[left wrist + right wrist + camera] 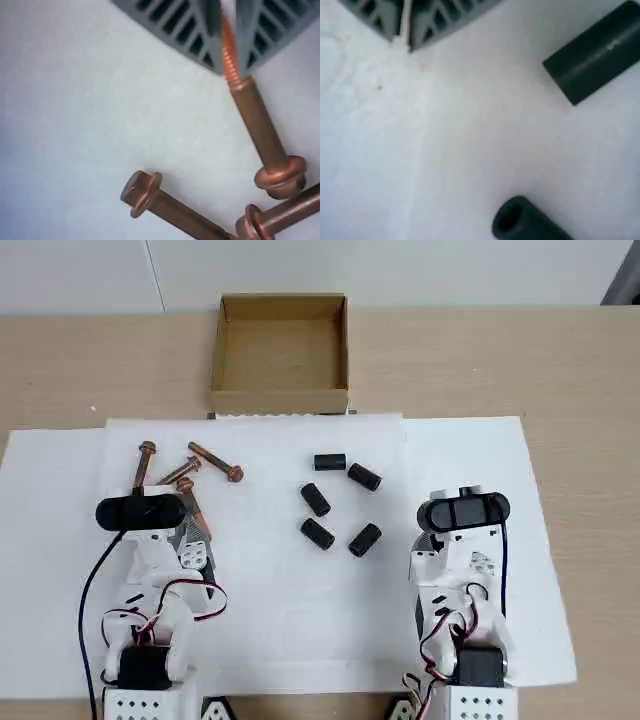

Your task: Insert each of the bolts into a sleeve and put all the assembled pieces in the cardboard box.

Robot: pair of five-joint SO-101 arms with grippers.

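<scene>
The left gripper (228, 64) is clamped on the threaded end of a copper bolt (257, 125), which lies flat on the white paper sheet (270, 620) with its flanged head pointing away from the arm. Three loose bolts (216, 462) crowd just beyond that head, one very close beside it. The right gripper (404, 42) sits low over bare paper, jaws narrowed to a slit and gripping nothing. Five black sleeves (317, 499) lie scattered between the arms. The cardboard box (280, 400) stands open at the sheet's far edge on the table (560, 360).
</scene>
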